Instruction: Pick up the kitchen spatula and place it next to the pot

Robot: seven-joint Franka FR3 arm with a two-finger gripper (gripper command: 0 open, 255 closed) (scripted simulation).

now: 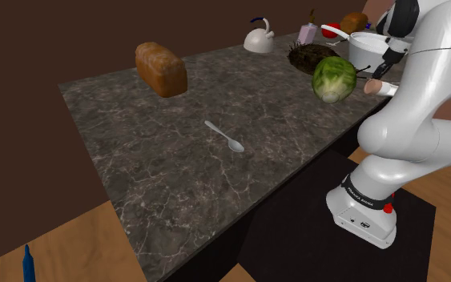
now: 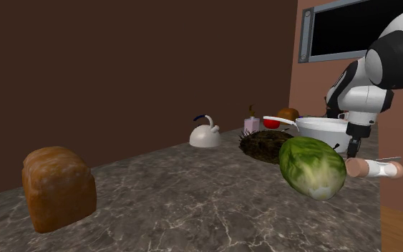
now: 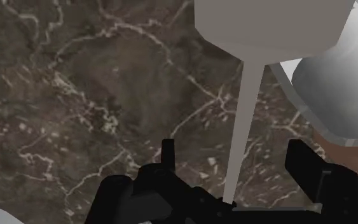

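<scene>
black fingers of the end effector stand spread, well apart, with nothing pinched. between them, about midway and touching neither, runs the thin handle of the spatula. its near end slips out of sight under the end effector's body, and from there it reaches straight away to the blade, which lies beyond the fingertips. whether it rests flat on the desk or sits a little above it, i cannot tell; dark veined marble shows all round it.

the spatula is plain pale grey, with no markings. its handle is narrow by the end effector and widens steadily toward the blade. the blade is broad and flat with cut-off corners, much wider than the handle.

in the shoulder view the end effector hangs over the desk's far end, close to the long edge on the stand's side, just beside the white pot. a cabbage sits near that same edge, closer to the camera than the pot. a spoon lies mid-desk, well apart, and a loaf stands by the opposite long edge.
</scene>
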